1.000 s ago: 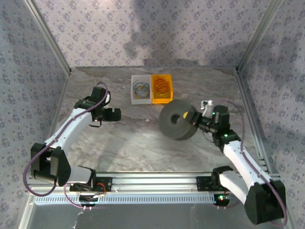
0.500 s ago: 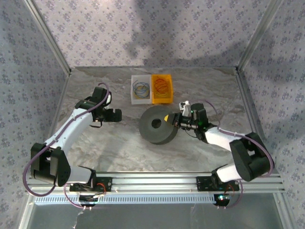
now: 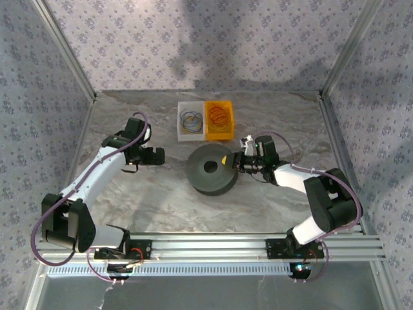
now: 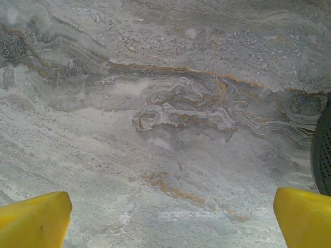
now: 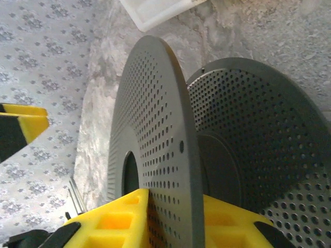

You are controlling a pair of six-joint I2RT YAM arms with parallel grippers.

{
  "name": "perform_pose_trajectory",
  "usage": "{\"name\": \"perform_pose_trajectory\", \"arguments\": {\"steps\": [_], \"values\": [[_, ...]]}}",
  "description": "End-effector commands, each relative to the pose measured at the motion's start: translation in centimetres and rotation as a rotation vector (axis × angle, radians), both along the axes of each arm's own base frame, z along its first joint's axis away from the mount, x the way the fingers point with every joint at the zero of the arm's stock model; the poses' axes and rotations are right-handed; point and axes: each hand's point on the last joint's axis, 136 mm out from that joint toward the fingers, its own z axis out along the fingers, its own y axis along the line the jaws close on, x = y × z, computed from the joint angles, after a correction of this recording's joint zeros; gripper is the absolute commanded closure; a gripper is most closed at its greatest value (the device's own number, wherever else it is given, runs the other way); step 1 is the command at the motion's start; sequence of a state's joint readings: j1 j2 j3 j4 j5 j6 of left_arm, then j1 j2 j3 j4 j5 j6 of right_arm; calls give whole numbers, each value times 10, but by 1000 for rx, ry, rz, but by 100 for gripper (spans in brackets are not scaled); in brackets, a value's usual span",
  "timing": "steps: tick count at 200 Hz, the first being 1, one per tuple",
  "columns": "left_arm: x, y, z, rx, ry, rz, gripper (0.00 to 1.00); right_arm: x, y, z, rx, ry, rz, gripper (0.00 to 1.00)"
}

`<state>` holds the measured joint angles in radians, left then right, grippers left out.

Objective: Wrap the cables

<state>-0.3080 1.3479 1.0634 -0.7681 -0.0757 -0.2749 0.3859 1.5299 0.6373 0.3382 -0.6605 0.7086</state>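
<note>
From above, the red-orange cables [image 3: 219, 115] lie in the orange box [image 3: 220, 134], beside one white box [image 3: 191, 134]. There is one bunch, and I cannot count its loops. They look thin, light and floppy, so they probably tangle. Pinching one loop at its edge seems best. One black spool [image 3: 211, 169] lies flat.

At the left wrist, the left hand [image 4: 169, 219] is wide apart over the table [image 4: 170, 103].

At the right wrist, the right hand [image 5: 173, 222] has a finger on each side of the spool's rim. I cannot tell if it squeezes.
</note>
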Motion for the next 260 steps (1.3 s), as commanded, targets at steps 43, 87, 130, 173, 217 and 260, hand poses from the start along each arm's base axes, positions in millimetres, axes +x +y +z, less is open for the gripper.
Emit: {"name": "perform_pose_trajectory", "arguments": {"steps": [43,87,130,173,217,260], "values": [[-5,0,10,-5,-12,-7,0,-33,-23,-51,-241,104,34,47],[-8,1,10,2,-4,-7,0,-26,-33,-21,-330,17,55,18],[-10,0,6,11,18,-21,0,-6,-50,38,-501,-140,78,0],[-8,-5,2,8,30,-33,0,50,-38,93,-575,-324,121,0],[-8,-5,6,9,26,-40,0,128,-10,109,-634,-433,158,2],[-7,-6,6,10,28,-51,0,195,17,102,-647,-500,166,8]]}}
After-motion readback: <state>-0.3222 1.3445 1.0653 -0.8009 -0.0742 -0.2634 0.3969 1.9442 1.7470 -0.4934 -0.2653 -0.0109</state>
